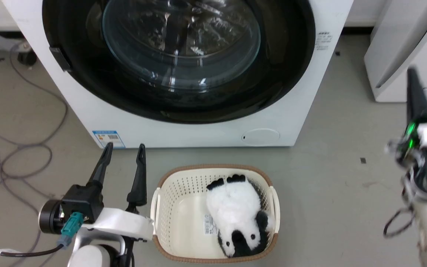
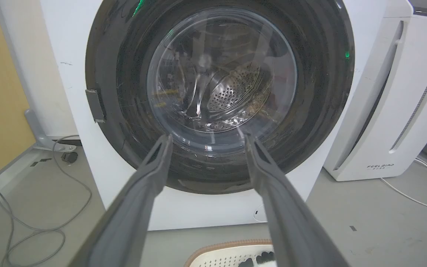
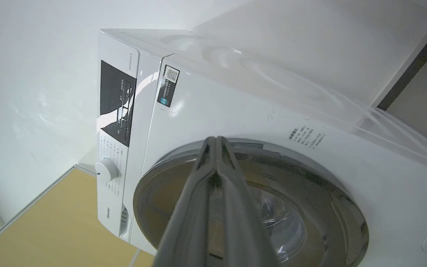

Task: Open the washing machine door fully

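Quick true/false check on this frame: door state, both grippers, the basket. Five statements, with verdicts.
1. The washing machine door is closed on the washing machine. True.
2. The left gripper is shut. False: its fingers stand apart with nothing between them.
3. The right gripper is shut and holds nothing. True.
4. The basket is empty. False: a black and white plush toy lies in it.
5. The basket stands on the floor in front of the washing machine. True.
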Controlling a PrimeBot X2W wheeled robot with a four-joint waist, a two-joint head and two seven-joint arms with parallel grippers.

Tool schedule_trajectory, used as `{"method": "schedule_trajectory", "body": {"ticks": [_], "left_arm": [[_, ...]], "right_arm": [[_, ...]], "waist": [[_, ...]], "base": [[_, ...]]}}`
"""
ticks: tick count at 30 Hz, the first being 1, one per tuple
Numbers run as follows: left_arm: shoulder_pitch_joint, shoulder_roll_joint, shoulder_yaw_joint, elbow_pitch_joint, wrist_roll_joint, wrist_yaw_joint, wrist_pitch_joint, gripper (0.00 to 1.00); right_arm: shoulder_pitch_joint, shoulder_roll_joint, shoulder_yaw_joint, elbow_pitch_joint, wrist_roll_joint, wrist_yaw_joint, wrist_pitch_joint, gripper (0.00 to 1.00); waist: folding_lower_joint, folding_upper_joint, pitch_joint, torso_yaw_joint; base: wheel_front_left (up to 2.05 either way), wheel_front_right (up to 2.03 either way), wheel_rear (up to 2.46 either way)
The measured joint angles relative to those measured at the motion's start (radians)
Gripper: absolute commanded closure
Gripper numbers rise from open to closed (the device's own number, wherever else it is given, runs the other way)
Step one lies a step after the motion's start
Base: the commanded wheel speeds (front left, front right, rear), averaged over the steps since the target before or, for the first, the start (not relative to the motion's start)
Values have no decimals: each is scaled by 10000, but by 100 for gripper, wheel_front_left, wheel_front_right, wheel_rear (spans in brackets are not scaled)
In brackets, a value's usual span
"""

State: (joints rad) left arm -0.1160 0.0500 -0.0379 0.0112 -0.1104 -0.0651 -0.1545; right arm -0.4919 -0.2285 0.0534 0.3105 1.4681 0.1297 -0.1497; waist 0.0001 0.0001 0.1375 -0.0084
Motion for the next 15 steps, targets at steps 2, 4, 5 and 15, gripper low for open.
{"method": "schedule_trajectory", "body": {"ticks": [2, 4, 5, 15], "left_arm": [[-113, -2, -2, -35, 0, -38, -63, 0], [-217, -2, -13, -59, -12, -90, -98, 0], [-274, -2, -15, -73, -33, -102, -115, 0], [-747, -2, -159, -198, -117, -263, -318, 0]], "right_arm": [[-657, -234, 201, 311, 451, 0, -54, 100], [-1296, -499, 477, 640, 874, 0, -123, 100], [-1604, -621, 629, 807, 1074, 0, -132, 100], [-4763, -1902, 3129, 2525, 2936, 0, 58, 100]], "waist": [[0, 0, 160, 26], [0, 0, 317, 66], [0, 0, 391, 86], [1, 0, 1043, 346]], "base": [[0, 0, 0], [0, 0, 0], [0, 0, 0], [0, 0, 0]]}}
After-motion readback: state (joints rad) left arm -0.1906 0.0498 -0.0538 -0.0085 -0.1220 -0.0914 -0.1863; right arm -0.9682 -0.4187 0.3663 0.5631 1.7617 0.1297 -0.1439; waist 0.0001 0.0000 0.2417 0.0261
